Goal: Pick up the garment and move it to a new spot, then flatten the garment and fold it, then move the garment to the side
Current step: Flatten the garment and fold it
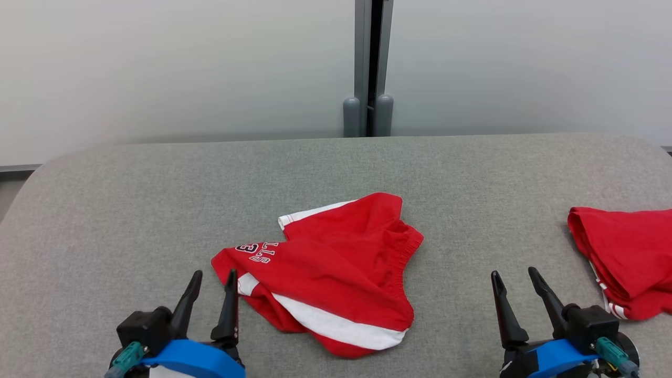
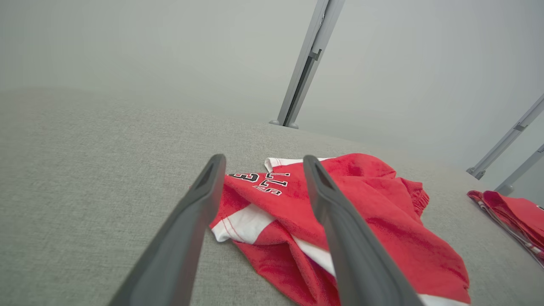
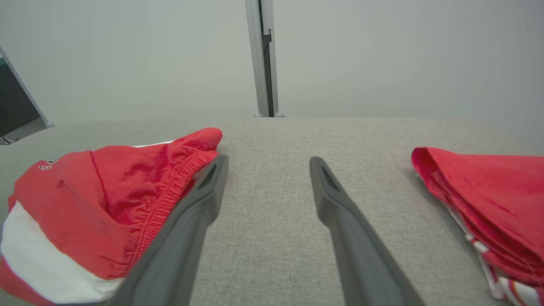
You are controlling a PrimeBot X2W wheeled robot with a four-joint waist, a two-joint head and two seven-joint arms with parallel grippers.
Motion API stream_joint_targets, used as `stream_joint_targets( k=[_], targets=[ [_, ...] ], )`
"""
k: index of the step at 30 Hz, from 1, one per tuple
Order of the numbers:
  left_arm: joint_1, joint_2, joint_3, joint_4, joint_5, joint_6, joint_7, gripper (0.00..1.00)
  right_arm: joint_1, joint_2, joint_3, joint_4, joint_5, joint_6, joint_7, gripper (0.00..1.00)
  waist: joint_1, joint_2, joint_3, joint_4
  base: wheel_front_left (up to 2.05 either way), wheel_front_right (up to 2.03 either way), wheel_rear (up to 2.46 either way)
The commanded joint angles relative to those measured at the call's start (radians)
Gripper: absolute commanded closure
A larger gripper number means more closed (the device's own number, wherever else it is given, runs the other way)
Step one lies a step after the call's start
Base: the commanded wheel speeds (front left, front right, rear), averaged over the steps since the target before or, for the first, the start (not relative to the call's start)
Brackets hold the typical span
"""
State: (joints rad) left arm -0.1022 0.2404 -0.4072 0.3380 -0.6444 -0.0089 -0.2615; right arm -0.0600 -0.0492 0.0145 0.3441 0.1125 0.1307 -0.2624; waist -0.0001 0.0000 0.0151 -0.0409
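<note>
Left end effector [image 1: 215, 273] down at seven o'clock in the head view, dark fingers spread wide, tips leaning toward one o'clock. Right end effector [image 1: 513, 271] down at five o'clock, just as splayed, tips tilting toward eleven. Both parked low, level with each other.

A pair of red fabric shorts [image 1: 336, 273] with white side stripes lies crumpled and loosely bunched on the grey woven surface [image 1: 131, 199], about midway across it and toward its near edge. The gathered elastic waistband [image 1: 407, 247] curves down the right side of the heap. One leg points left, with black-and-white lettering [image 1: 257, 251] reading upside down near its hem. A broad white stripe [image 1: 341, 325] crosses the near fold, and a white-trimmed hem [image 1: 310, 214] sticks out at the far side.
</note>
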Motion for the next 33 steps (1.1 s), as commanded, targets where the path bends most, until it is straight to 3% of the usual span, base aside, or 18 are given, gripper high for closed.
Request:
stream_joint_targets(
  k=[1, 22, 33],
  targets=[
    [0.014, 0.000, 0.018, -0.007, 0.021, 0.003, -0.004, 0.00, 0.010, -0.002, 0.002, 0.002, -0.001, 0.000, -0.003, 0.00, 0.0001, 0.0000, -0.005, 0.000, 0.00, 0.00, 0.00],
    [0.068, -0.074, 0.127, 0.014, 0.135, -0.041, -0.005, 0.00, -0.004, -0.002, 0.010, 0.011, -0.002, 0.000, -0.003, 0.00, 0.0001, 0.0000, -0.001, 0.005, 0.00, 0.00, 0.00],
    [0.039, -0.086, 0.149, 0.033, 0.163, -0.055, -0.005, 0.00, -0.034, -0.003, 0.264, 0.178, 0.090, 0.000, 0.093, 0.00, 0.0001, 0.0000, 0.034, 0.044, 0.00, 0.00, 0.00]
  ],
)
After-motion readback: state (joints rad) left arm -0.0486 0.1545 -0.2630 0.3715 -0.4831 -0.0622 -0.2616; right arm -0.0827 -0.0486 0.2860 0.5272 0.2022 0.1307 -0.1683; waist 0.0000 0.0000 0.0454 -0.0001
